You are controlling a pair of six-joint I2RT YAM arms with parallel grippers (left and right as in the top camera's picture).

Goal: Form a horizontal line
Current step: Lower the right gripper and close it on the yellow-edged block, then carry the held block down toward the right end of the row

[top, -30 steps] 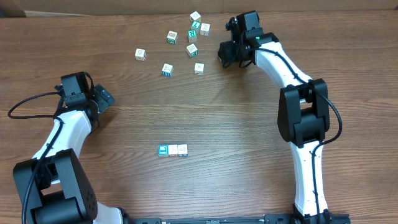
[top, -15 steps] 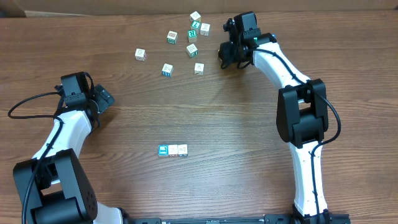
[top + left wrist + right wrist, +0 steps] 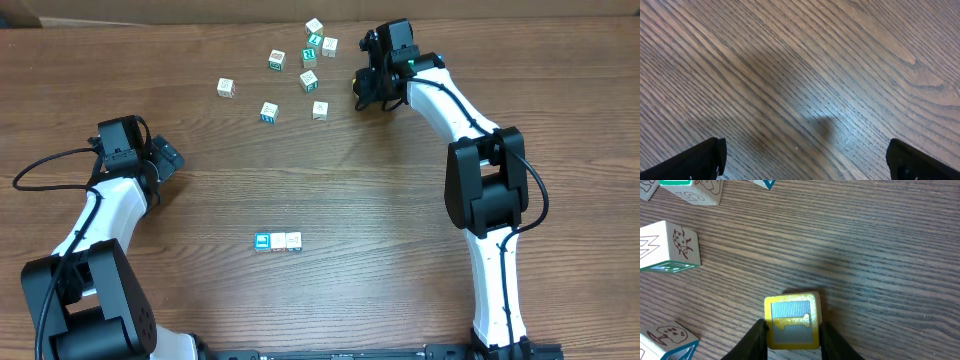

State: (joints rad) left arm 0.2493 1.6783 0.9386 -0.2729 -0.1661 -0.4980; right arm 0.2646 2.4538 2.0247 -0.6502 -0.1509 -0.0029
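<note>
Right gripper (image 3: 793,339) narrowed — now pinching yellow cube (image 3: 791,321); left gripper (image 3: 807,159) spread wide; row (image 3: 278,241) lies left-right, blue end left.

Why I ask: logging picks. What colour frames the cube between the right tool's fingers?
Yellow, on the cube, clearest in the right wrist view.

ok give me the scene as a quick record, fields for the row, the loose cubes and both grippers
row: three touching cubes in a straight horizontal line, with the blue-faced one at the left-arm end
loose cubes: scattered at the far side of the table, well apart from the row
right gripper: closed on a yellow-faced cube, next to the loose cubes
left gripper: open and empty, over bare wood
task state: yellow-faced cube not yet added to the row
</note>
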